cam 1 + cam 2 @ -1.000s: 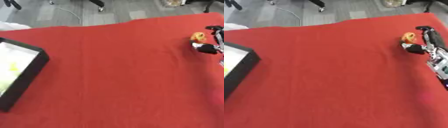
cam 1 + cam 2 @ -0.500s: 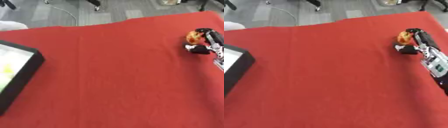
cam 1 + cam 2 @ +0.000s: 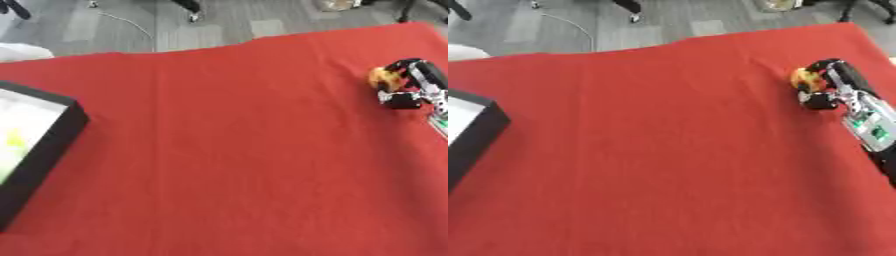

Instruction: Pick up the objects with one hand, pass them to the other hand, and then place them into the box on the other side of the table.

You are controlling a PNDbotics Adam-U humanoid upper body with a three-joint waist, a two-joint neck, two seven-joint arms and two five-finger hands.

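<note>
Right hand closes on the orange object

Now, in the left eye view, the right hand (image 3: 413,85) sits near the right edge of the red tabletop (image 3: 227,150), toward the far right corner, its fingers (image 3: 401,99) curled round a small orange object (image 3: 382,77). The black box (image 3: 39,150) lies at the left edge, something yellow-green inside it.

Over in the right eye view, the hand's forearm runs back along the right edge, the object resting on the tabletop. Only a corner of the box shows.

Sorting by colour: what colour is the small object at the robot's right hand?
Orange-yellow small round object, clearest in the right eye view.
</note>
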